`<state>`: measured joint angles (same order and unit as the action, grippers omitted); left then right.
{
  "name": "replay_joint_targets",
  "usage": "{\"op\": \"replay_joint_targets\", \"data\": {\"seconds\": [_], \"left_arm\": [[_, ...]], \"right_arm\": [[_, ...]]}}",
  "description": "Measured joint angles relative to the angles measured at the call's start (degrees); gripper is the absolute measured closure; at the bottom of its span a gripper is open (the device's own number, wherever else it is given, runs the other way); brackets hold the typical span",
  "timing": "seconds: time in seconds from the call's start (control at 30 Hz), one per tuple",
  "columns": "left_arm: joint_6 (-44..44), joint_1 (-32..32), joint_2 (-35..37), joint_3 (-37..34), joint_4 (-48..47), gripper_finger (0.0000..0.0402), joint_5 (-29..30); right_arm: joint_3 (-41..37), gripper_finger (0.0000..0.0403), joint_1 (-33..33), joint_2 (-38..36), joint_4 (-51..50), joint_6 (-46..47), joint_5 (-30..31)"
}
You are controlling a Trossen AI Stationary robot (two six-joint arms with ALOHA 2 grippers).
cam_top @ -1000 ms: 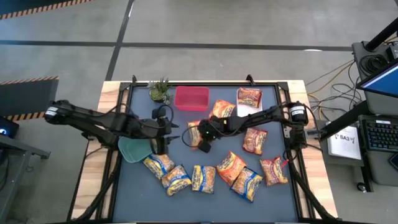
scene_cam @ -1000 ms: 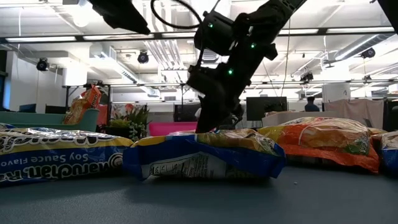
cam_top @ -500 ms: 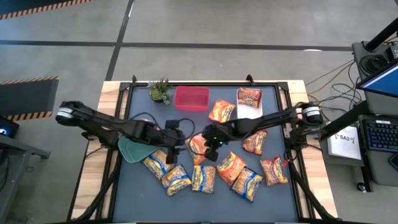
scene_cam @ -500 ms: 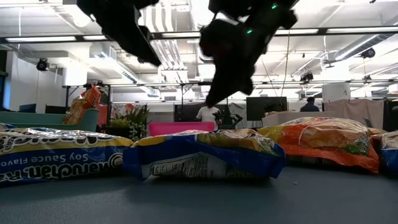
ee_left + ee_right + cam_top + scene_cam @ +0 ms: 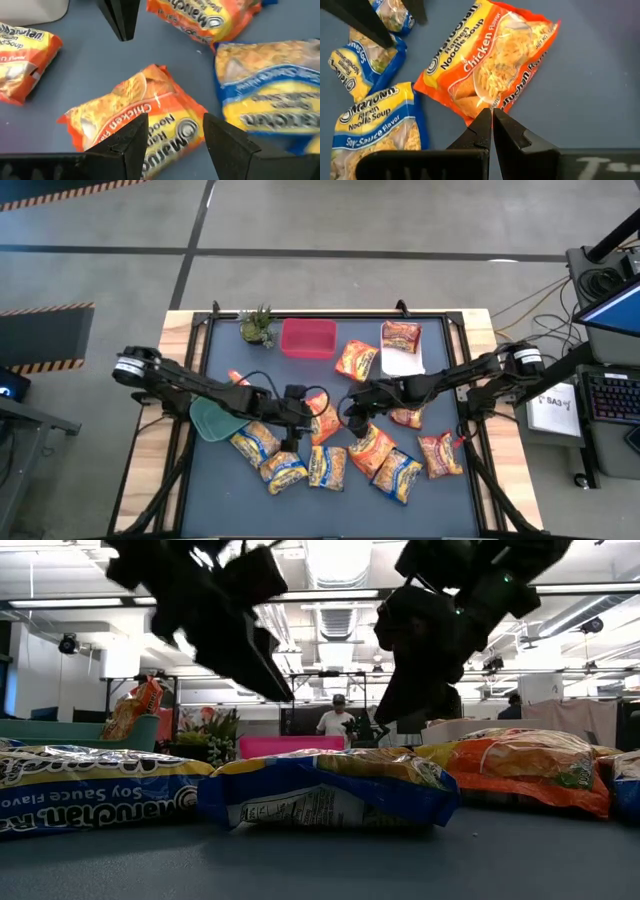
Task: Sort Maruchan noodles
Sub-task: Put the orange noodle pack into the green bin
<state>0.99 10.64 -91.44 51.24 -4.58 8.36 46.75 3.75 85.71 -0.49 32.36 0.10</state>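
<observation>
Orange packet (image 5: pixel 325 420) between blue-yellow packets (image 5: pixel 285 468)

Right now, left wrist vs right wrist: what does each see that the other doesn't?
Left wrist only: the open left gripper over an orange chicken packet, another orange packet off to one side, and a third beyond it.

Right wrist only: the shut right gripper at the edge of an orange chicken packet, and three yellow-and-blue packets.

Shared: the dark blue mat, orange and yellow-and-blue Maruchan packets, and a glimpse of the other arm's dark fingers.
</observation>
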Motion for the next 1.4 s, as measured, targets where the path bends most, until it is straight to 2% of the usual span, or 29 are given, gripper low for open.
{"op": "replay_joint_targets", "data": {"seconds": [0.17,0.23,0.4,0.57,0.63,0.77,1.03,1.2,1.4], "left_arm": [[-0.9,-0.8,-4.6,-1.6,7.5,0.0246,1.7],[-1.3,-0.9,-6.6,-1.9,8.4,0.0252,4.0],[-1.5,-1.0,-9.1,-1.7,9.5,0.0271,4.7],[-1.5,-1.2,-9.2,-2.0,8.7,0.0296,12.7],[-0.8,-1.6,-8.6,-2.3,8.0,0.0306,14.2],[0.7,-1.9,-6.0,-2.3,7.5,0.0325,13.1],[2.0,-1.9,-0.4,-3.6,0.8,0.0356,7.9],[1.2,-2.3,0.6,-8.9,8.7,0.0364,7.8],[0.1,-3.2,0.3,-13.0,16.7,0.0364,9.3]], "right_arm": [[-0.3,0.0394,0.0,0.1,2.5,0.0,0.1],[-0.3,0.0394,0.0,0.2,4.2,-0.8,0.9],[-0.3,0.0394,0.0,0.2,6.0,-2.4,1.6],[-0.3,0.0394,-0.1,0.4,6.9,-2.5,2.1],[-0.3,0.0394,-0.1,0.6,7.2,-2.6,2.9],[-0.3,0.0394,-0.3,0.7,7.2,-2.2,3.0],[-0.3,0.0391,-1.5,0.8,7.3,4.6,4.5],[-0.3,0.0347,-2.9,0.8,7.2,7.4,4.4],[-0.3,0.0245,-3.7,0.8,7.3,9.1,4.4]]}}
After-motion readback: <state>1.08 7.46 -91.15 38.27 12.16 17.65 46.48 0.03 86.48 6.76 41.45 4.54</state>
